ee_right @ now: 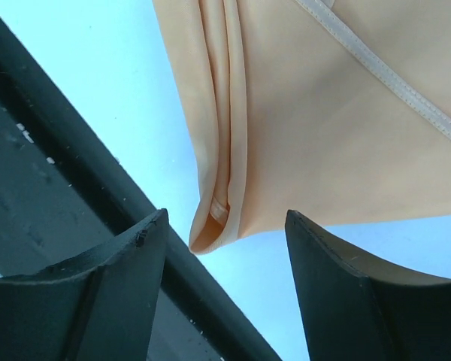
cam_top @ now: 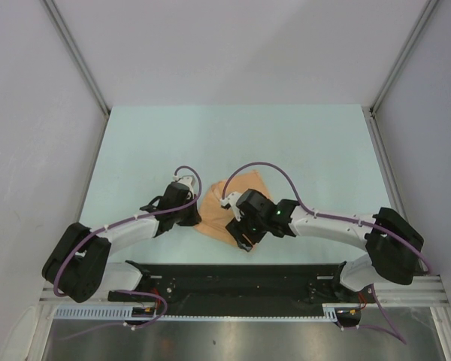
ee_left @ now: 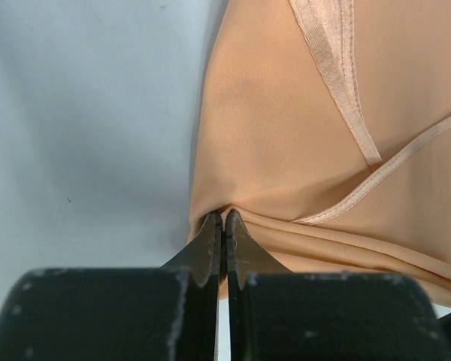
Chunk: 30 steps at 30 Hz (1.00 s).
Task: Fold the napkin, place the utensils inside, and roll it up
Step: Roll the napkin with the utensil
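One napkin (cam_top: 219, 209) in left claw (ee_left: 223, 222); right claw (ee_right: 225, 218) wide.

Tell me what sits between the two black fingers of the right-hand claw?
The folded corner of the napkin, lying on the table. The right gripper stands open, neither finger touching the cloth. The right wrist view shows this.

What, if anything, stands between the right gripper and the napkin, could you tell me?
Nothing visible does. The right gripper is open directly over the napkin, at its folded corner, with only bare table beside it. The left gripper is shut on the napkin's left side, clear of that path.
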Motion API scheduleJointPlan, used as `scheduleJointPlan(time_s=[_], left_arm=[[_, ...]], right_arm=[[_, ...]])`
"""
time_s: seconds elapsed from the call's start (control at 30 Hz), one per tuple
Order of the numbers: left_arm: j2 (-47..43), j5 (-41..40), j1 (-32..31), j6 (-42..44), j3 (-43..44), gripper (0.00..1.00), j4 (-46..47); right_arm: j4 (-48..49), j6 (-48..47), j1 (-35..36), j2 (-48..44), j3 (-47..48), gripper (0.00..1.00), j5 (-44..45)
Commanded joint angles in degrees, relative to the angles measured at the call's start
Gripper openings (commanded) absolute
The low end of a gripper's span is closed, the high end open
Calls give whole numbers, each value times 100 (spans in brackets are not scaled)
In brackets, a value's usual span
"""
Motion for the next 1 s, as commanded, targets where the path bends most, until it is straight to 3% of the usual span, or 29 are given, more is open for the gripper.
scheduleJointPlan(time_s=[0.0, 0.03, 0.17, 0.37, 0.87, 0.93, 0.97], left_arm=[[91, -66, 60, 134, 124, 0, -62], [91, -75, 60, 134, 124, 0, -63], [91, -75, 60, 134, 115, 0, -71], [82, -75, 60, 142, 124, 0, -72], [144, -40, 60, 151, 141, 0, -80], [144, -39, 60, 169, 150, 0, -71], [144, -31, 60, 169, 159, 0, -80]], right_arm=[[234, 68, 214, 186, 29, 66, 686], [234, 68, 232, 264, 37, 64, 695], [155, 85, 206, 388, 46, 38, 669], [76, 85, 48, 379, 11, 14, 651], [-118, 419, -207, 1188, -235, 9, 439], [-196, 472, -207, 1162, -183, 11, 571], [-327, 481, -225, 1136, -147, 17, 746]])
